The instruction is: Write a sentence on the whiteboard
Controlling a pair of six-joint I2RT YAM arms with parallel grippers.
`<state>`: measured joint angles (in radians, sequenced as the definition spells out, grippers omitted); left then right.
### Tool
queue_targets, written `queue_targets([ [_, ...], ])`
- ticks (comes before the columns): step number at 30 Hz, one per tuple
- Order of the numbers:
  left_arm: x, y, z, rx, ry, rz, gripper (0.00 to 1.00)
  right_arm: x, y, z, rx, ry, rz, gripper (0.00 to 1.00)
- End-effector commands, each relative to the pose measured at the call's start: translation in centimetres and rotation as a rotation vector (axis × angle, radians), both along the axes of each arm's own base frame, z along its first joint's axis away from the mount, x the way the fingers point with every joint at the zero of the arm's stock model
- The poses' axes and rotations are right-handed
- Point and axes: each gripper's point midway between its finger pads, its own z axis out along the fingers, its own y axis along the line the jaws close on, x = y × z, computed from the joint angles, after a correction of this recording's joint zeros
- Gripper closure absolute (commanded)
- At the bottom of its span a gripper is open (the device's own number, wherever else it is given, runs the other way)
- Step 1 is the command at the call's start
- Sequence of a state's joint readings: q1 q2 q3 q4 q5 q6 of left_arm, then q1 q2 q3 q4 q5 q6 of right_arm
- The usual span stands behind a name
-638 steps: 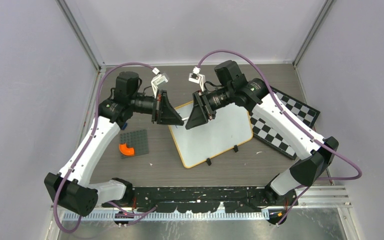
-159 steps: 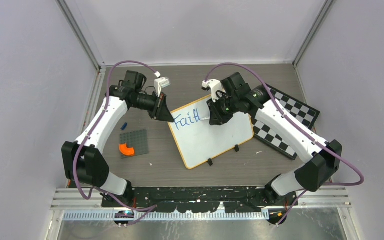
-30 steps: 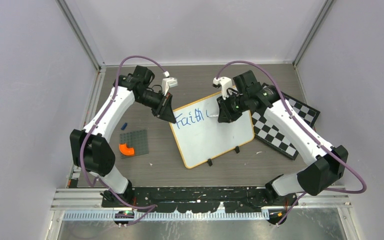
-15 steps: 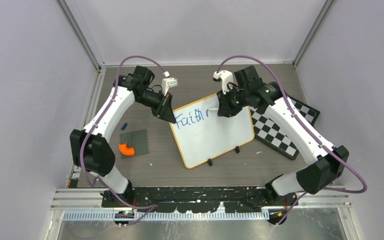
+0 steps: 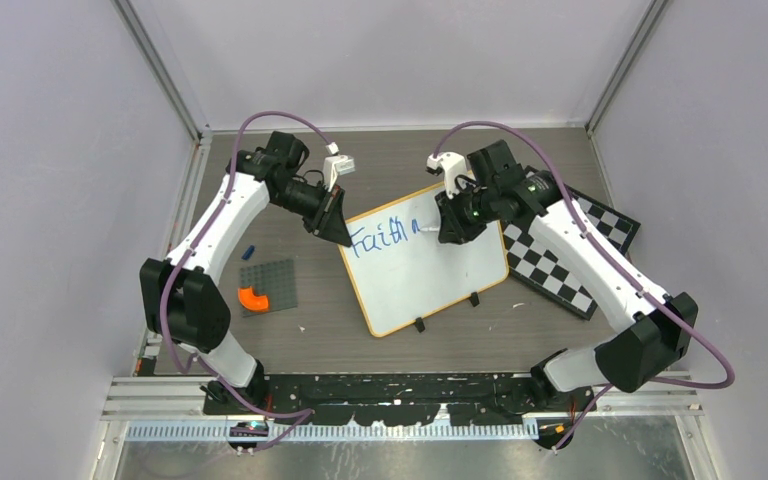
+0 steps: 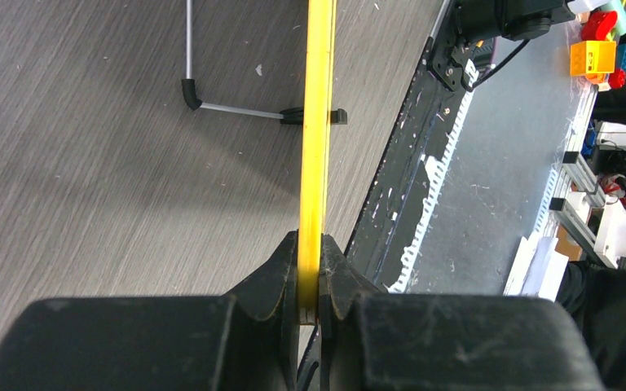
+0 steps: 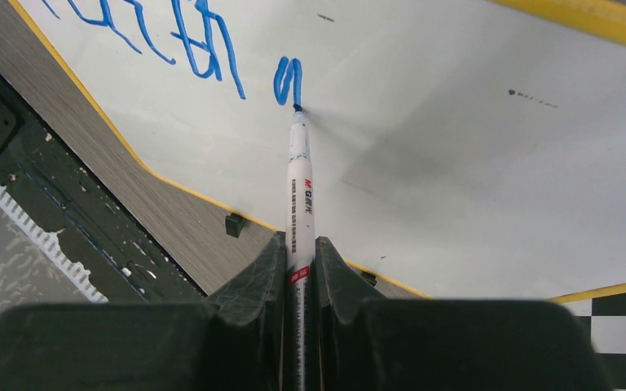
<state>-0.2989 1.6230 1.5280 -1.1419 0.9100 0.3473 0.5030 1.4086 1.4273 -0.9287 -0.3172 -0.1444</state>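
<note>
A: Where's the board?

B: The board (image 5: 430, 285) lies mid-worktop (image 5: 320, 340), its long edges running from about 8 to 2 o'clock in the top view. Blue writing (image 5: 378, 240) runs along its far edge, starting near the left corner.

A: Who has the pen?

B: The right hand (image 5: 447, 230), pressed together on the pen (image 7: 300, 187) barrel. In its wrist view the pen's long axis runs 6 to 12 o'clock, with the tip at 12, meeting the foot of the last blue loop (image 7: 288, 81). I'd say the tip touches the surface, though the view doesn't quite settle it.

A: And the left hand?

B: The left hand (image 6: 310, 265) pinches the yellow frame (image 6: 318, 122) at the left corner, at 9 o'clock from the writing. Its camera sees the board edge-on. My guess is it's steadying.

A: What does the next stroke turn on?

B: Direction. In the wrist view bare white lies at 3 o'clock from the tip and the finished letters at 10. From above that is toward 2 o'clock, under the right hand itself. So I judge that arm must draw back toward the checkered board (image 5: 560, 270) as the line grows. Only the right arm is placed to write.

A: Anything else about?

B: A grey plate (image 5: 268, 275) with an orange piece (image 5: 253, 298), at 9 o'clock of the board, well apart.
</note>
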Motion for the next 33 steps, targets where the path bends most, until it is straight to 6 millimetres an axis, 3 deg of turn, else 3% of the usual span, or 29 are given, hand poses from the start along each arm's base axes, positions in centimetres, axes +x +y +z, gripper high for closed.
queue_targets([
  [1, -0.3, -0.2, 0.4, -0.021, -0.031, -0.031, 1.00, 0.1, -0.3, 0.2, 0.004, -0.036, -0.012, 1.00],
  [13, -0.3, -0.3, 0.5, -0.029, -0.027, -0.033, 1.00, 0.4, 0.3, 4.0, 0.057, -0.090, 0.001, 1.00],
  [24, -0.4, -0.2, 0.5, -0.026, -0.027, -0.033, 1.00, 1.0, 0.2, 2.2, 0.020, -0.084, -0.001, 1.00],
  [33, -0.5, -0.2, 0.3, -0.024, -0.024, -0.034, 1.00, 1.6, -1.5, 1.5, -0.036, -0.098, -0.032, 1.00],
])
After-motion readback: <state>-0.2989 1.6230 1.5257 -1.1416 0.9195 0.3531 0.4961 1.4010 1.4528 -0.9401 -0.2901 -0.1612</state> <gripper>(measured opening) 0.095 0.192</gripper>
